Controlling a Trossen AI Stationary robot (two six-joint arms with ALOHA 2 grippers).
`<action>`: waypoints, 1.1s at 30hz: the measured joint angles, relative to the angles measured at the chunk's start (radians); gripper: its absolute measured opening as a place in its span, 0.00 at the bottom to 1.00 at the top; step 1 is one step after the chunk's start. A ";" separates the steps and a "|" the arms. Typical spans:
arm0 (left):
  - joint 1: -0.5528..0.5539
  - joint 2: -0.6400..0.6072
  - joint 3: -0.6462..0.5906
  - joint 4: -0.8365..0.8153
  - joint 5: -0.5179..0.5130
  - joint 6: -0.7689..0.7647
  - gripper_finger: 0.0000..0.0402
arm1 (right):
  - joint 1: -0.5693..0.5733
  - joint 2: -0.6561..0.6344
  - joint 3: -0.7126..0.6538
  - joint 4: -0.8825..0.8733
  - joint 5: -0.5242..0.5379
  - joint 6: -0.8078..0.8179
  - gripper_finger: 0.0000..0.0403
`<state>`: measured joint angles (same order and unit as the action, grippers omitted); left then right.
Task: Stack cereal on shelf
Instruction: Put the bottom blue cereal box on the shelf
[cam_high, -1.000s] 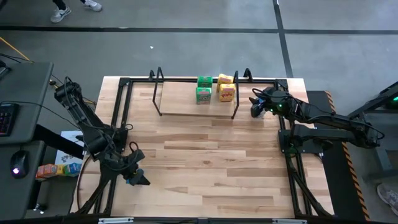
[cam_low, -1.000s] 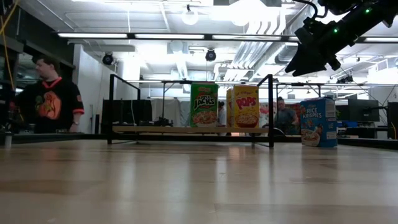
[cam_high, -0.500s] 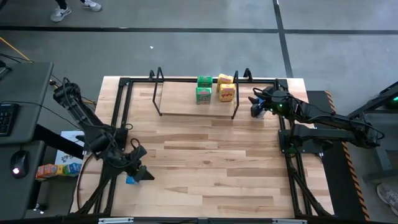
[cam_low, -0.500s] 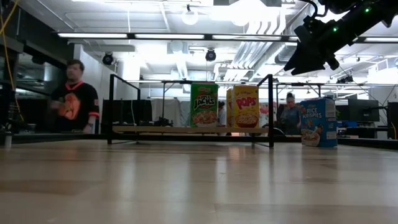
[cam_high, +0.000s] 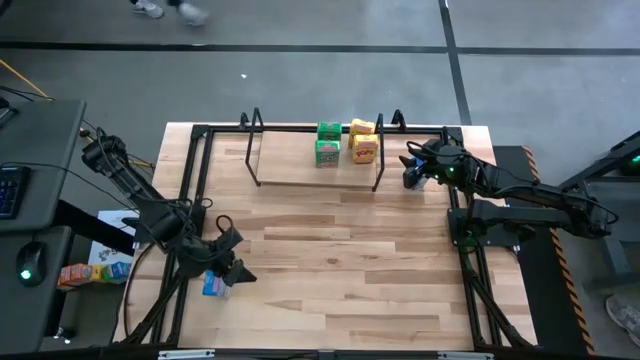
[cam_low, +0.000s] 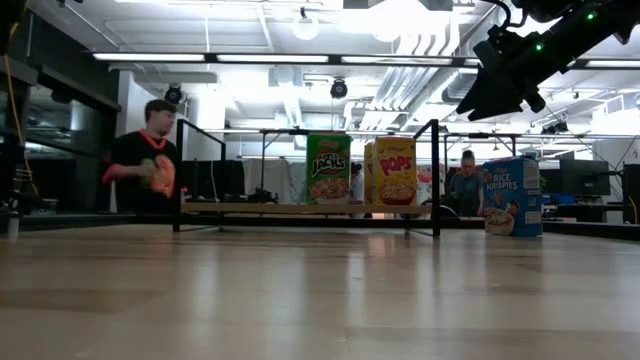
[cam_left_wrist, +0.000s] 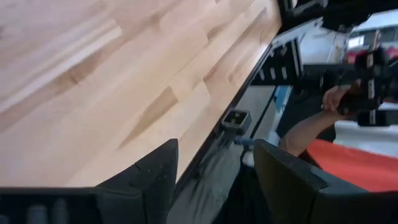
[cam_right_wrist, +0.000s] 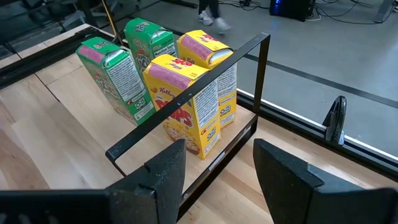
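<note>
Two green cereal boxes (cam_high: 327, 143) and two yellow ones (cam_high: 364, 141) stand upright on the right half of the shelf (cam_high: 300, 170), a pale plank between black wire hoops. A blue box (cam_low: 512, 195) stands on the table just right of the shelf. My right gripper (cam_high: 411, 166) hovers open above that box, apart from it, and its wrist view faces the yellow boxes (cam_right_wrist: 186, 102) and green boxes (cam_right_wrist: 121, 68). Another blue box (cam_high: 212, 285) sits on the table near the left edge. My left gripper (cam_high: 241, 274) is open beside it, with nothing between its fingers (cam_left_wrist: 155, 177).
A black frame rail (cam_high: 190, 210) runs along the table's left edge and another (cam_high: 455, 215) along the right. The shelf's left half is bare plank (cam_high: 285, 165). A person (cam_low: 145, 170) stands in the room beyond the table. Bare tabletop (cam_high: 340, 260) lies between the arms.
My left gripper has swung toward the table's right and a little toward the far edge, away from the left rail, turning as it went; the blue box beside it now shows more. The person behind the table has walked to the right. My right arm has kept still.
</note>
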<state>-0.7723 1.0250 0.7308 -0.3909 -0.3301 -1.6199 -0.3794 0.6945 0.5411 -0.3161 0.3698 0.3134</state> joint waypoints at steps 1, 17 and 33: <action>0.004 0.001 0.000 0.000 0.020 0.000 0.52 | 0.000 0.000 0.000 0.000 0.000 0.000 0.45; -0.001 0.014 0.000 0.106 -0.050 0.063 0.62 | 0.000 0.000 0.000 -0.001 0.001 0.000 0.45; -0.283 0.127 0.465 -0.624 -0.090 -0.568 0.62 | 0.001 0.000 0.000 -0.001 -0.003 0.000 0.45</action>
<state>-1.0553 1.1517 1.1954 -1.0144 -0.4206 -2.1882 -0.3786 0.6945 0.5411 -0.3167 0.3664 0.3130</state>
